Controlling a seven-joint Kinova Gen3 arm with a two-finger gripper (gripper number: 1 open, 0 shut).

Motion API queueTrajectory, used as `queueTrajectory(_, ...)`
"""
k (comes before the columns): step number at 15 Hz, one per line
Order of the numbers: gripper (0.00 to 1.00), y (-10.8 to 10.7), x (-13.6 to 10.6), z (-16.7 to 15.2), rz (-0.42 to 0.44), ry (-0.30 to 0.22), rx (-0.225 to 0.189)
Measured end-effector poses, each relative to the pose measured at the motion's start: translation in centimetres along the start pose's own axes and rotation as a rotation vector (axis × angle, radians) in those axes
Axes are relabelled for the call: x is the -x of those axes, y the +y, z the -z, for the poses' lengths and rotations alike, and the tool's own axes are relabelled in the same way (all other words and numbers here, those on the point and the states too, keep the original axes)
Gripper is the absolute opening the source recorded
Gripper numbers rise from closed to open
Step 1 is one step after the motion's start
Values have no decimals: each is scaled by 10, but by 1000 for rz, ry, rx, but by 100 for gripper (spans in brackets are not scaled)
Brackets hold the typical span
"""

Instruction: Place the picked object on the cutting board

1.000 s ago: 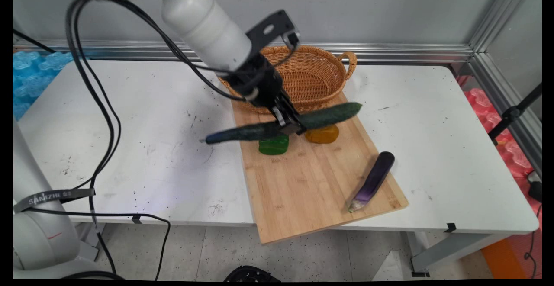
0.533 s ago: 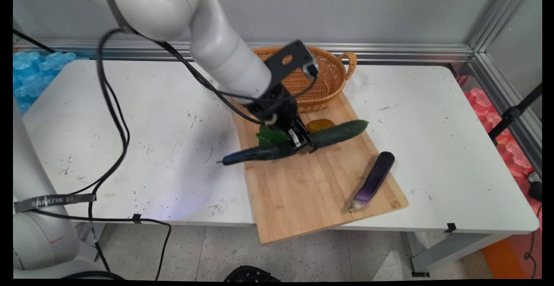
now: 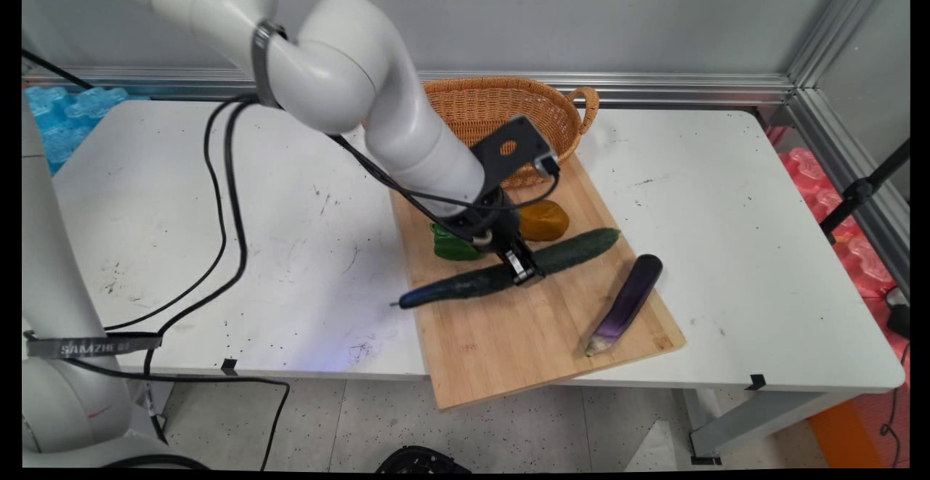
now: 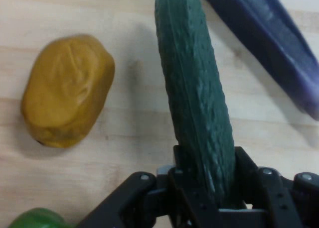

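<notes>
White table [image 3: 726, 197], wooden cutting board [image 3: 523, 335] near centre. Gripper [image 3: 524, 271] clamped on cucumber [image 3: 574, 247] mid-length, low over board. Orange pepper [image 3: 543, 221], green pepper [image 3: 452, 246] just behind; eggplant [image 3: 628, 298] right; basket [image 3: 501, 106] behind.

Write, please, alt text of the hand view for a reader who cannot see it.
The black gripper is shut on a long dark green cucumber above a wooden cutting board. A yellow-orange pepper lies on the board beside the cucumber, a purple eggplant on its other side.
</notes>
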Motion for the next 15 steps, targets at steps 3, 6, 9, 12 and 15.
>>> queueTrajectory(3,0,2,2,-13,18,-7,-7)
queueTrajectory(6,0,3,5,-25,33,-17,-16)
queueTrajectory(9,100,3,10,-32,39,-24,-20)
queueTrajectory(12,100,5,11,-35,34,-20,-15)
queueTrajectory(15,100,6,11,-33,21,-9,-10)
